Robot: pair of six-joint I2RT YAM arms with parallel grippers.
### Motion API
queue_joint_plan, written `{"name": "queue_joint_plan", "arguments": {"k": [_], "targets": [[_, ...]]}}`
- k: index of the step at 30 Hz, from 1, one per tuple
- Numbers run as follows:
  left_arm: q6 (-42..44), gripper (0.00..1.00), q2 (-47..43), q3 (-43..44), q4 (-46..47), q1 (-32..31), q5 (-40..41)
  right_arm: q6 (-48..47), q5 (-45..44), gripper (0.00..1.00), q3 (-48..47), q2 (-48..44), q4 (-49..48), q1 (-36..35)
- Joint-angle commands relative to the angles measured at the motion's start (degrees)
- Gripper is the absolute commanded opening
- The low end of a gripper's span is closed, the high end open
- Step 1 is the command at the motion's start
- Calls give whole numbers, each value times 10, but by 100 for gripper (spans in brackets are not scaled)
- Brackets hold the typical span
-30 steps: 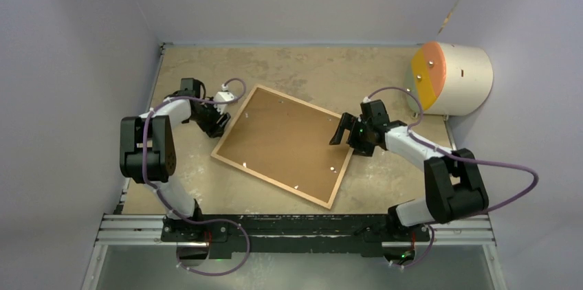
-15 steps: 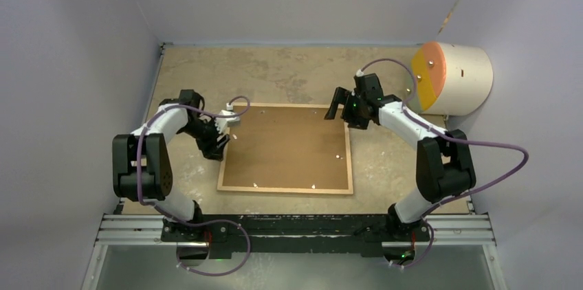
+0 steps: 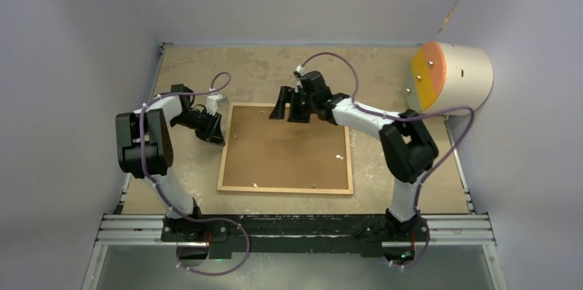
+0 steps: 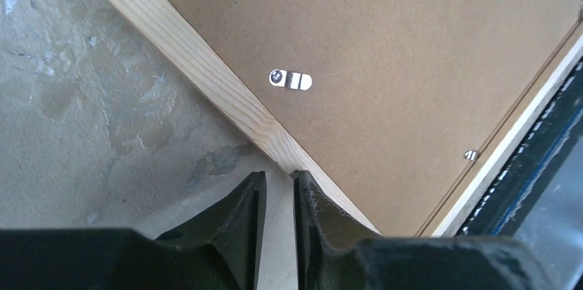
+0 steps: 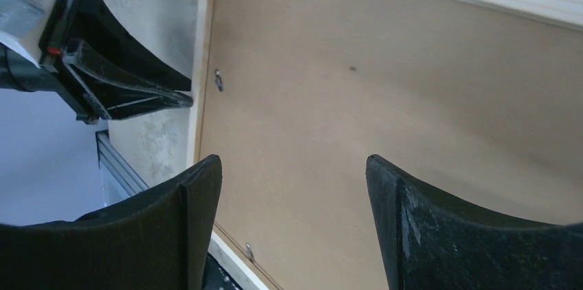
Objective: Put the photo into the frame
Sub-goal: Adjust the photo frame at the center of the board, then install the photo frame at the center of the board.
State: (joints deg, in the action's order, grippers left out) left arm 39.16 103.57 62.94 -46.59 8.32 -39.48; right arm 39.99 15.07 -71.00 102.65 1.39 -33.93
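Note:
The frame point(image 3: 286, 190) lies face down on the table, its thin light wood strips around a brown backing board point(image 3: 285, 149) held by small metal clips point(image 4: 290, 80). The photo is out of view. My left gripper point(image 3: 219, 135) sits low at the frame's left strip point(image 4: 199, 70), about midway along it. Its jaws stand a narrow gap apart, with only bare table between them point(image 4: 278, 176). My right gripper point(image 3: 287, 112) hovers over the board near the frame's far edge, open and empty point(image 5: 294, 163). The right wrist view also shows the left gripper point(image 5: 187, 95) beside the frame's strip point(image 5: 201, 84).
A cream cylinder with an orange face point(image 3: 454, 77) lies at the back right corner. Grey walls close the left, back and right sides. A metal rail point(image 3: 295, 228) carrying both arm bases runs along the near edge.
The frame has swung from a diagonal to square with the table's edges. My right gripper moved left along the far edge and narrowed a little. My left gripper's jaws closed to a narrow gap.

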Motion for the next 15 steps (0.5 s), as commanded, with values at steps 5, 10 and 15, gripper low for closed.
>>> {"name": "queue_joint_plan", "arguments": {"k": [5, 10, 15], "targets": [[-12, 17, 40, -5, 30, 13, -36, 50, 51, 75, -159, 160, -58, -78], [-17, 11, 50, -14, 44, 17, -30, 63, 58, 71, -233, 239, -53, -112], [-20, 9, 48, -23, 58, 19, -20, 75, 68, 64, -277, 287, -53, -136]]}}
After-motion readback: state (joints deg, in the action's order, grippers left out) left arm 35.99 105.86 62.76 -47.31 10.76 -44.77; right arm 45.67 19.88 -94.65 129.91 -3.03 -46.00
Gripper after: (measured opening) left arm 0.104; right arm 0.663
